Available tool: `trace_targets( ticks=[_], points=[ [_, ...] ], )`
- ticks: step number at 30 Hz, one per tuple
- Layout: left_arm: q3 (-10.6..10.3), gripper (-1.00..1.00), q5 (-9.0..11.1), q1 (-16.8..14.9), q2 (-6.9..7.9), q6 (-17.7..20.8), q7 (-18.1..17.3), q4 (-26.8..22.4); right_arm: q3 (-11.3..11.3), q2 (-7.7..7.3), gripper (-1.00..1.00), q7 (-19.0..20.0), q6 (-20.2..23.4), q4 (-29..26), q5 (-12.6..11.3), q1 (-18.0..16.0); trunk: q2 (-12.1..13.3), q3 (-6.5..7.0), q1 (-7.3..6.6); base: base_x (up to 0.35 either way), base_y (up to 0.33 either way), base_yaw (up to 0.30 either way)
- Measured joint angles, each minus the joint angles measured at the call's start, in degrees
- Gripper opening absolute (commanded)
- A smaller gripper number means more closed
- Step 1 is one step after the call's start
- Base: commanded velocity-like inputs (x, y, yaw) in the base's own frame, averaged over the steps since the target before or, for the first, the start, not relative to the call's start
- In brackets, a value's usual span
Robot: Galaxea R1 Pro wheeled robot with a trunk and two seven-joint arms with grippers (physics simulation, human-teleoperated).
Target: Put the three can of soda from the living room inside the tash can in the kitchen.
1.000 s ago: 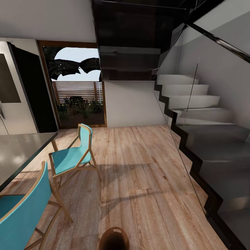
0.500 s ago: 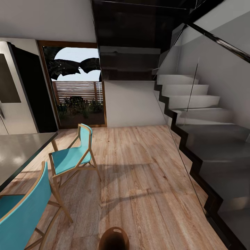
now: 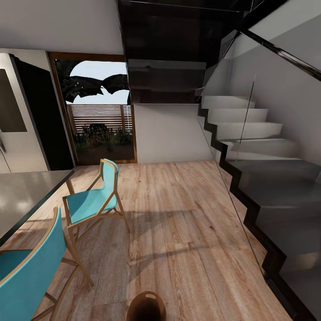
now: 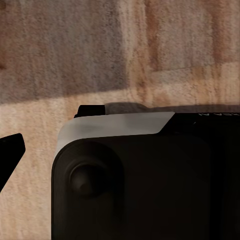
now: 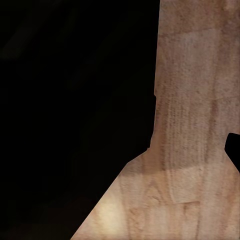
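Observation:
The brown round tash can (image 3: 146, 306) stands on the light wood floor at the bottom edge of the head view, close in front of me, with its dark inside and slot handle showing. The cans of soda are out of view. In the left wrist view one dark fingertip (image 4: 11, 149) sits at the picture's edge, above the floor and beside my dark base. The right wrist view has a dark fingertip (image 5: 234, 151) at its edge over bare floor. Nothing lies between the fingers of either gripper.
The steel fridge (image 3: 18, 116) stands at far left in the kitchen. A grey table (image 3: 22, 196) and two blue wooden chairs (image 3: 91, 200) fill the left side. A glass-railed staircase (image 3: 258, 178) runs along the right, and a glass door (image 3: 100, 120) is ahead.

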Motion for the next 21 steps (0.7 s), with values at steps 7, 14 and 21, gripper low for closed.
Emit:
trace_targets(
  ticks=[7, 14, 21],
  points=[
    [0.0, 1.0, 0.0, 0.0, 0.0, 0.0, 0.0, 0.0, 0.0, 0.0, 1.0, 0.0, 0.0, 0.0, 0.0, 0.0, 0.0, 0.0, 0.0, 0.0, 0.0, 0.0],
    [0.0, 1.0, 0.0, 0.0, 0.0, 0.0, 0.0, 0.0, 0.0, 0.0, 1.0, 0.0, 0.0, 0.0, 0.0, 0.0, 0.0, 0.0, 0.0, 0.0, 0.0, 0.0],
    [0.0, 1.0, 0.0, 0.0, 0.0, 0.0, 0.0, 0.0, 0.0, 0.0, 1.0, 0.0, 0.0, 0.0, 0.0, 0.0, 0.0, 0.0, 0.0, 0.0, 0.0, 0.0]
  ],
)
